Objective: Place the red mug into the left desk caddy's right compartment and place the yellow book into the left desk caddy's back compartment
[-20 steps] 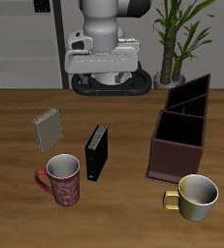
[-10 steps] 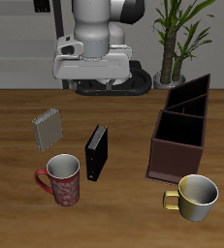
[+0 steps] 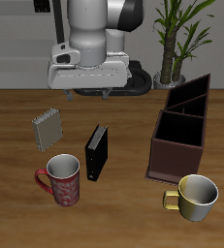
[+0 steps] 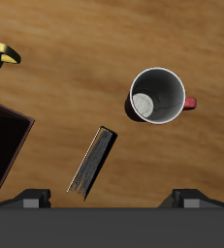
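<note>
Our tool (image 3: pixel 87 93) hangs high above the table (image 3: pixel 16 126), gripping nothing, its fingers spread wide. The red mug (image 3: pixel 62 180) stands upright near the front edge, and our wrist view shows its whitish inside bare. The yellow book (image 3: pixel 48 128) stands farther back. The left desk caddy (image 3: pixel 181 127) holds nothing in the compartments we can see. A black book (image 3: pixel 97 153) stands between mug and caddy.

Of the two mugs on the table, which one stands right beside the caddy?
The yellow-and-white mug, standing by the left desk caddy at its end nearest the table's front edge. The red mug stands apart, past the black book.
</note>
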Robot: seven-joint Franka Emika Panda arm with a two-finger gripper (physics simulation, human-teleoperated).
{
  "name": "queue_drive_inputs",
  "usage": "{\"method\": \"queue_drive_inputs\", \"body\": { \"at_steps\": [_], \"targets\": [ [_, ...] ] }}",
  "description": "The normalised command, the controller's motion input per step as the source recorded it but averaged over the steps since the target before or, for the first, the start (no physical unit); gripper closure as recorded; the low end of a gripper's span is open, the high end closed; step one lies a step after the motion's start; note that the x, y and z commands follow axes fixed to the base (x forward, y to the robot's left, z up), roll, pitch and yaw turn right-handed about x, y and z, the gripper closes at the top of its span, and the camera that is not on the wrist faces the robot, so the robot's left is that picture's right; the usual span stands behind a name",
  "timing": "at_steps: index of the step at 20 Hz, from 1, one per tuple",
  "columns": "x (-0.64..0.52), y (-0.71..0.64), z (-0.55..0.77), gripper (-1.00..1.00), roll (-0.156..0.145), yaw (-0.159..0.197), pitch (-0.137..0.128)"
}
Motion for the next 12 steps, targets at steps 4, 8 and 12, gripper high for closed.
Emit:
{"method": "queue_drive_inputs", "body": {
  "at_steps": [4,8,12],
  "targets": [
    [0.25,-0.13,0.02,-1.0,-0.019,0.019,-0.023],
    [0.24,-0.04,-0.01,-1.0,0.008,0.057,-0.045],
    [0.2,-0.02,-0.1,-1.0,-0.015,-0.017,0.003]
  ]
}}
